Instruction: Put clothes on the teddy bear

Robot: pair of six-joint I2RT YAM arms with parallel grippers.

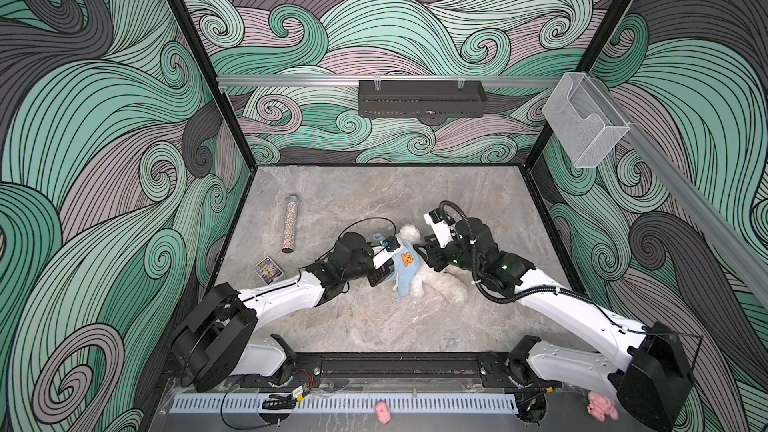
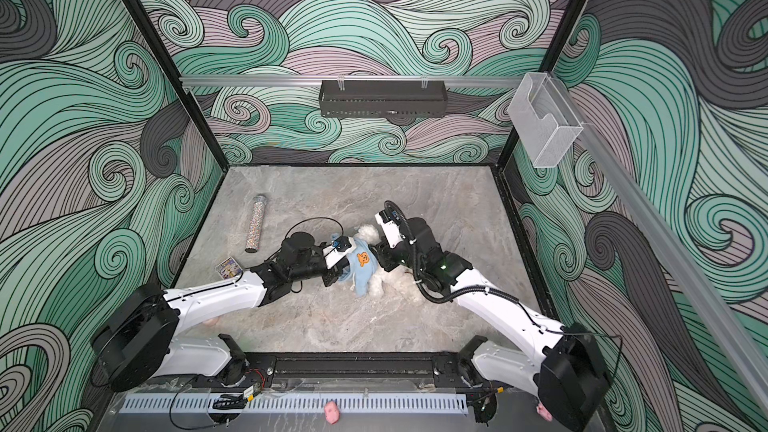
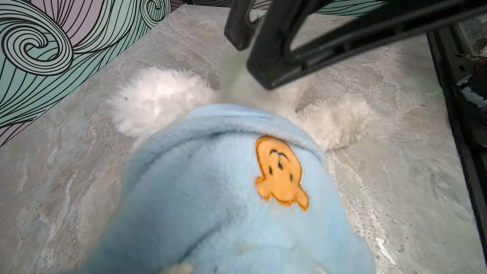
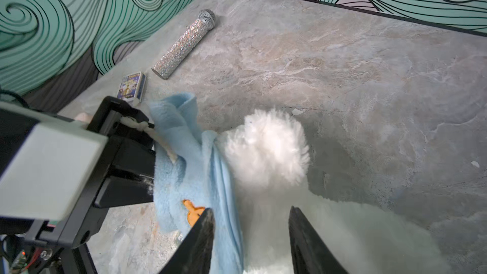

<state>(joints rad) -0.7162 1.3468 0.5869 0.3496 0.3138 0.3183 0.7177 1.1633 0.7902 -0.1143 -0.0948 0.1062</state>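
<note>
**Shirt half on, 2 tools crowding the bear**

The teddy bear (image 1: 455,289) lies near the middle of the bench (image 1: 374,326), a little to the right, with a pale blue shirt (image 1: 405,274) bunched over its body, orange patch facing up. White fur shows at both ends of the shirt. I can't tell whether either arm is through a sleeve.

The left tool (image 1: 385,274) is clamped on the shirt's edge, as the right wrist view shows. The right tool (image 4: 250,209) has its jaws apart, 1 over the blue cloth and 1 over white fur, gripping nothing.

To my eye the step is working the shirt further along the body. Done well, the left tool would keep the cloth taut as an anchor while the right takes a firm pinch of cloth alone, not fur, and pulls away from the left in a short, low stroke so the soft bear doesn't simply slide along.

The tight spot is between the 2 tools, which sit just beside each other across the bear. Elsewhere there is room: bare stone in front and behind. A glittery microphone (image 1: 289,224) and a small card box (image 1: 268,270) lie well apart on the left. The front of the bench is the nearest edge.
</note>
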